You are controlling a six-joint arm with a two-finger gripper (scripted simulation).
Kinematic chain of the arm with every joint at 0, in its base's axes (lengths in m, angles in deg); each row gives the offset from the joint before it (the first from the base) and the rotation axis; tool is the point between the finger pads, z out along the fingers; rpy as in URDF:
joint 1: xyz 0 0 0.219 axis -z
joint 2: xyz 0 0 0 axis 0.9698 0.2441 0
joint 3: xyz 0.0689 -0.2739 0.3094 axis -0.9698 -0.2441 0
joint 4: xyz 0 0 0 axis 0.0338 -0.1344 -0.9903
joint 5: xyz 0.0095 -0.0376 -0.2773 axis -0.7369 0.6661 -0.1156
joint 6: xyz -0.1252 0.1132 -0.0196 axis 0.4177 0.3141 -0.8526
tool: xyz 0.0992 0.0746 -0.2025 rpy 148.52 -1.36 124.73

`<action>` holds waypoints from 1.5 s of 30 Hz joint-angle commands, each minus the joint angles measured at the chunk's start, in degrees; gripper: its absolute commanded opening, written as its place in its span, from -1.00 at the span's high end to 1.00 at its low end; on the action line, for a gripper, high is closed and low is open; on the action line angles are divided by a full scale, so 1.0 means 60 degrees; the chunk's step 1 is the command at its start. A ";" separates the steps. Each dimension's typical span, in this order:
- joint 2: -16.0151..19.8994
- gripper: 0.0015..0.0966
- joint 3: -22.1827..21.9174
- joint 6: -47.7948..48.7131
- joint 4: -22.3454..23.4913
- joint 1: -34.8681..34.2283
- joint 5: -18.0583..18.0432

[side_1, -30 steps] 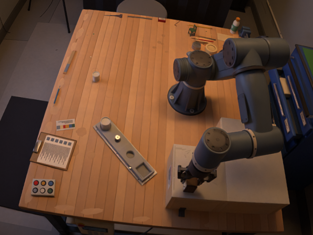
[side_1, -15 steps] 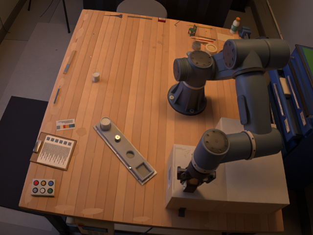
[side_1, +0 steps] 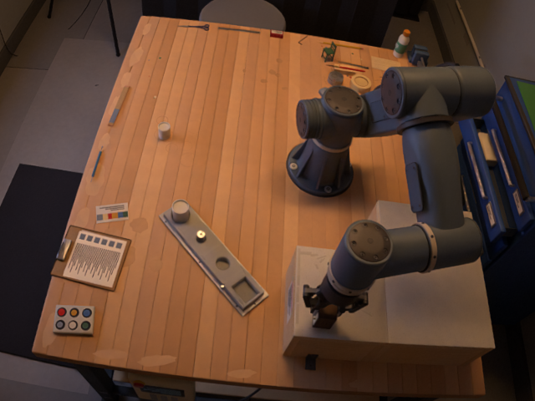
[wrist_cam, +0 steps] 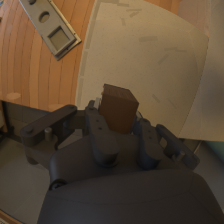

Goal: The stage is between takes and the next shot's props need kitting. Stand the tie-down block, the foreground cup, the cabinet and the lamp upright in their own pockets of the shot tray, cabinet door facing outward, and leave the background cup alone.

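Note:
The brown cabinet [wrist_cam: 118, 111] stands on the pale box [side_1: 380, 302] at the table's right front, a short way right of the grey shot tray [side_1: 212, 256]. The cabinet [side_1: 325, 317] sits between the fingers of my gripper [wrist_cam: 117, 119], which is closed on it. In the tray, a grey cup [side_1: 180, 210] fills the far end pocket and a small brass-topped piece [side_1: 200, 235] stands in the pocket beside it; the round pocket [side_1: 222, 263] and the square pocket [side_1: 244, 290] hold nothing. Another cup [side_1: 164, 130] stands alone on the table's far left.
The box's front edge lies just under my gripper. The arm's base [side_1: 320, 168] stands behind the box. A clipboard [side_1: 91, 257], a colour card [side_1: 112, 212] and a paint palette [side_1: 74, 320] lie on the table's left front. Small clutter lines the far edge.

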 commanded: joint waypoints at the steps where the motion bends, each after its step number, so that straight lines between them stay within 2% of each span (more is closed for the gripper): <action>1: -0.0007 0.15 0.0007 0.0000 -0.0003 0.0001 0.0000; 18: -0.0003 0.86 0.0001 0.0000 -0.0001 0.0002 0.0001; 25: -0.0028 0.86 0.0046 0.0000 -0.0002 0.0002 -0.0066; 31: -0.0135 0.86 0.0239 0.0000 -0.0006 0.0001 -0.0354; 37: -0.0313 0.86 0.0629 0.0000 -0.0007 0.0001 -0.0915; 45: -0.0575 0.86 0.1449 0.0000 -0.0008 0.0001 -0.1997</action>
